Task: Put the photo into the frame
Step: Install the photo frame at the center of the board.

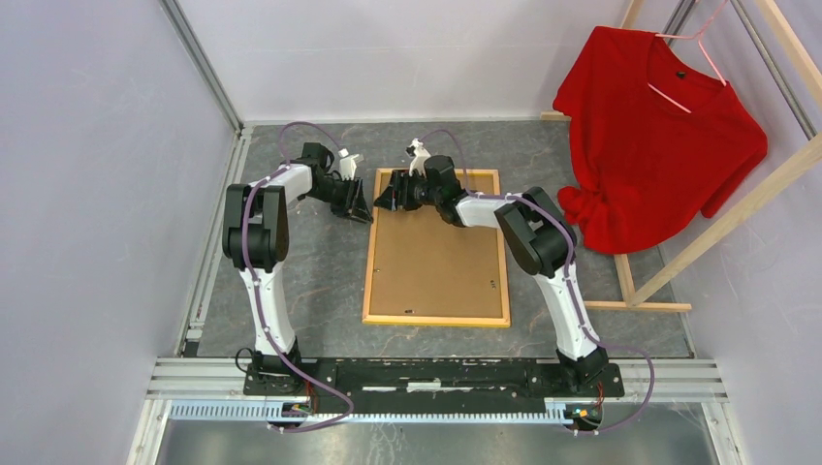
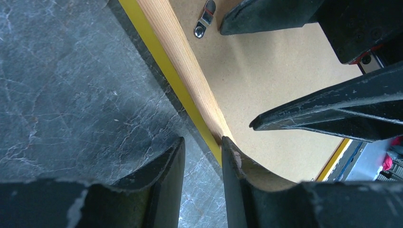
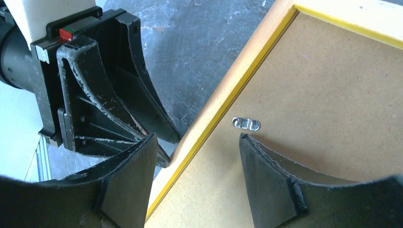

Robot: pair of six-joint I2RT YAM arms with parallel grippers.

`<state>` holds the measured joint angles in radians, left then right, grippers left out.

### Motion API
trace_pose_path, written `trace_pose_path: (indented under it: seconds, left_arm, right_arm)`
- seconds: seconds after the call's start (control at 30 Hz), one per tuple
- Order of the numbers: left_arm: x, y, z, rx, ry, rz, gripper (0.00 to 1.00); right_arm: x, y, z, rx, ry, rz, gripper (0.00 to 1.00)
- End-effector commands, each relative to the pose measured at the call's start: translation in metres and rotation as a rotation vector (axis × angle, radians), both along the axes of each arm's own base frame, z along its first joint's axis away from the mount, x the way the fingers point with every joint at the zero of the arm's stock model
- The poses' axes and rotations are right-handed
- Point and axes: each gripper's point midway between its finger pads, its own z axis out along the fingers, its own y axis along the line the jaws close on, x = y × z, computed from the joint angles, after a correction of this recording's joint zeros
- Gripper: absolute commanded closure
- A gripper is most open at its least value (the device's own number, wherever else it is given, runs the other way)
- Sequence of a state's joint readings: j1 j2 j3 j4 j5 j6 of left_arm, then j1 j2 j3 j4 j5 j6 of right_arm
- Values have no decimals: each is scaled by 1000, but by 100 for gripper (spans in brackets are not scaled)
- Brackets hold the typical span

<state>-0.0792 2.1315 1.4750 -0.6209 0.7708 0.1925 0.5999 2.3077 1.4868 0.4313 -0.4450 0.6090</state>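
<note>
The frame (image 1: 370,262) lies back up on the table, light wood rail (image 2: 180,52) with a yellow edge. A brown backing panel (image 1: 436,266) fills it. The photo is hidden. My left gripper (image 1: 361,208) is low at the frame's far left corner; its fingers (image 2: 202,140) stand a narrow gap apart with only table between them, the right finger against the rail. My right gripper (image 1: 388,194) is open over the frame's far end (image 3: 198,136), one finger above the rail (image 3: 237,80), the other over the panel (image 3: 323,95) next to a metal clip (image 3: 246,124).
A red shirt (image 1: 659,136) hangs on a wooden rack (image 1: 737,213) at the right, close to the frame's right side. Metal rails run along the left wall (image 1: 208,252). Another small metal clip (image 2: 205,19) sits on the panel near the rail.
</note>
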Motion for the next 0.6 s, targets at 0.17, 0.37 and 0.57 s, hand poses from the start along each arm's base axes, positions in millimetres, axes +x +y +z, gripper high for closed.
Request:
trace_pose_path:
  seconds: [0.17, 0.37, 0.57]
  left_arm:
    - [3, -5, 3, -26, -13, -6, 59]
    - [1, -4, 0, -18, -15, -14, 59]
    - [0, -5, -2, -13, -18, -22, 59]
  right_arm:
    - [17, 1, -8, 10, 7, -29, 31]
    - [19, 3, -14, 14, 18, -25, 32]
    - [21, 9, -16, 32, 29, -8, 33]
